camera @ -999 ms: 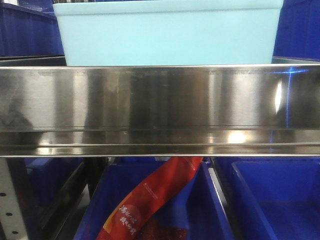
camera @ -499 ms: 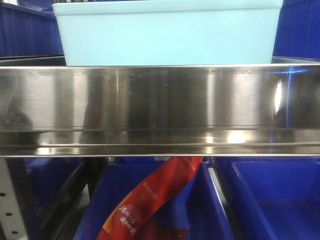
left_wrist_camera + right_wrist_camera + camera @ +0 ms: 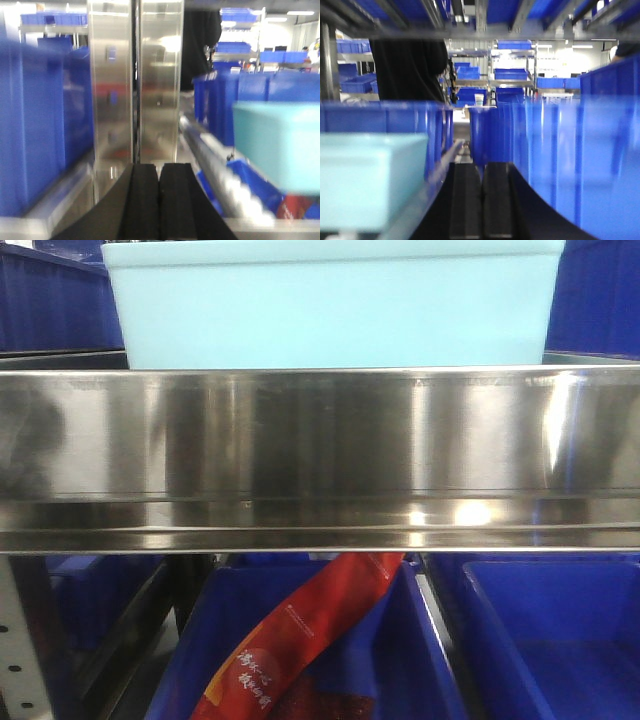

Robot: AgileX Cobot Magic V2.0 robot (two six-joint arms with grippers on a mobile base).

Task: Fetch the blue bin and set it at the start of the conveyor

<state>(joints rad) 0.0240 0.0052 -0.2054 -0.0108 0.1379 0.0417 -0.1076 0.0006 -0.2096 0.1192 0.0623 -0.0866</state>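
Left gripper [image 3: 159, 167] pinched closed on nothing, a steel upright [image 3: 132, 85] dead ahead and the blue bin [image 3: 277, 145] off to its right; right gripper [image 3: 482, 167] closed and empty too, bin on its left, a dark blue crate [image 3: 580, 165] close on its right. Front on, the bin sits on the shelf behind the stainless rail [image 3: 320, 450], which hides its base; below, a red packet [image 3: 300, 640] leans in a lower crate [image 3: 410, 660]

The only writing I can spot is on the red packet [image 3: 300, 640] in the dark blue crate [image 3: 425, 660]: white Chinese characters along its length and a small white line of print, both too blurred to read.
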